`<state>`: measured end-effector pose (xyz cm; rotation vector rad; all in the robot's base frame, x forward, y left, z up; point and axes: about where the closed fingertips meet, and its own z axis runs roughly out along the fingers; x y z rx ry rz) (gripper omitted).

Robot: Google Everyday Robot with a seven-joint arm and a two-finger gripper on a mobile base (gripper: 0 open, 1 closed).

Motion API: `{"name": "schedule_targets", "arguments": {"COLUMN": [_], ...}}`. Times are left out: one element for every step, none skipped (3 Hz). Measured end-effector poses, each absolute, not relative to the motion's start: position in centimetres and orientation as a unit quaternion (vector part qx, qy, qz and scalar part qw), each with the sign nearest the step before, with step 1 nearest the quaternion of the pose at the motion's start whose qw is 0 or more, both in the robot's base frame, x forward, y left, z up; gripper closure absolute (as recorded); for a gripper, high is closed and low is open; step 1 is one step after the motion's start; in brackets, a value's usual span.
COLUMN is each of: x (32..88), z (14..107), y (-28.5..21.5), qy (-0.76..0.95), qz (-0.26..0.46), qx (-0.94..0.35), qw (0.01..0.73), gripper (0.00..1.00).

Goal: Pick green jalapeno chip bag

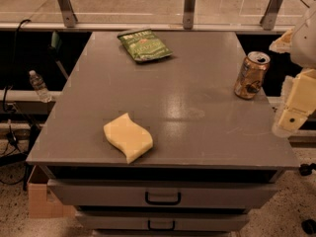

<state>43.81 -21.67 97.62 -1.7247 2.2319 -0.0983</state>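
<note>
The green jalapeno chip bag (144, 45) lies flat at the far left of the grey cabinet top (197, 112), its pale top band toward the far edge. My gripper (292, 116) hangs off the cabinet's right edge at the right side of the view, well away from the bag and a little right of the can. It holds nothing that I can see.
A gold-brown drink can (252, 75) stands near the right edge. A yellow wavy sponge (128, 137) lies near the front left. Drawers with dark handles (163, 198) face me below. A water bottle (38, 86) stands on a ledge at left, with a glass railing behind.
</note>
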Motion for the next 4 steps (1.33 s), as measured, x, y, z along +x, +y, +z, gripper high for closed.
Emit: {"name": "schedule_targets", "arguments": {"x": [43.8, 45.8, 51.5, 58.8], "z": [97.6, 97.1, 95.2, 93.5], "y": [-21.7, -20.7, -18.3, -14.8], "qy": [0.781, 0.780, 0.773, 0.765], "qz": [-0.034, -0.024, -0.010, 0.022], "qx": [-0.603, -0.600, -0.599, -0.593], "qw": [0.159, 0.175, 0.209, 0.251], "gripper": [0.00, 0.00, 0.00, 0.00]}}
